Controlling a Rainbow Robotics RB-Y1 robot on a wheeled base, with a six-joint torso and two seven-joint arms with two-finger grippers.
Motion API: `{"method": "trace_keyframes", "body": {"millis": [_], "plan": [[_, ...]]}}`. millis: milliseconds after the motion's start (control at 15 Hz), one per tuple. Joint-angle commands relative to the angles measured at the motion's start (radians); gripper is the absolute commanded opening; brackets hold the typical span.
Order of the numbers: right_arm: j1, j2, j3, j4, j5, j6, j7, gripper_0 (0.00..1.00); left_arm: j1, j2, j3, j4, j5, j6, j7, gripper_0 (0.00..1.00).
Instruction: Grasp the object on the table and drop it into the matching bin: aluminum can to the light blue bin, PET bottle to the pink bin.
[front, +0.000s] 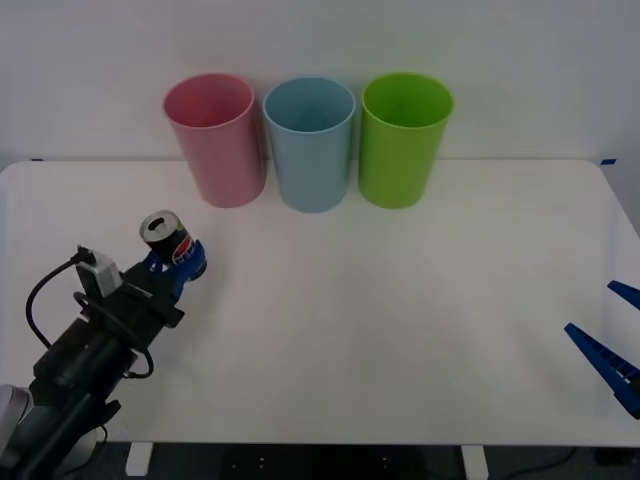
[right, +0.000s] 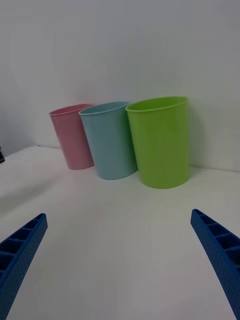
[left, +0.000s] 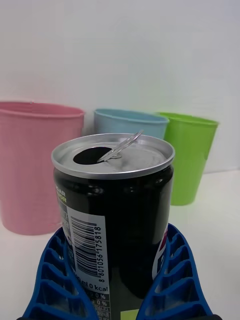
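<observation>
Behind aluminum can (front: 168, 237) (left pincer (front: 178, 262) clamped) — pink bin (front: 214, 140) | light blue bin (front: 310, 143)

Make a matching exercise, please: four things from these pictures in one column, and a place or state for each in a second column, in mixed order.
Things:
1. aluminum can
2. light blue bin
3. right pincer
4. pink bin

Places or states:
A. open, over the table's right edge
B. middle of the row of three
C. clamped upright in the left pincer
D. left end of the row

Pairs: 1-C, 2-B, 3-A, 4-D
</observation>
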Motion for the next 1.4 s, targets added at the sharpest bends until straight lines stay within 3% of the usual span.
{"method": "trace_keyframes", "body": {"millis": [67, 733, 1400], "plan": [[0.0, 0.0, 0.0, 0.0, 0.0, 0.0, 0.0, 1.0, -0.048, 0.006, 0.01, -0.013, -0.025, 0.01, 0.076, 0.0], [0.0, 0.0, 0.0, 0.0, 0.0, 0.0, 0.0, 1.0, -0.327, 0.012, -0.038, -0.001, -0.209, 0.113, 0.413, 0.0], [0.0, 0.0, 0.0, 0.0, 0.0, 0.0, 0.0, 1.0, -0.709, 0.01, -0.087, 0.353, -0.261, 0.171, 0.413, 0.0]]}}
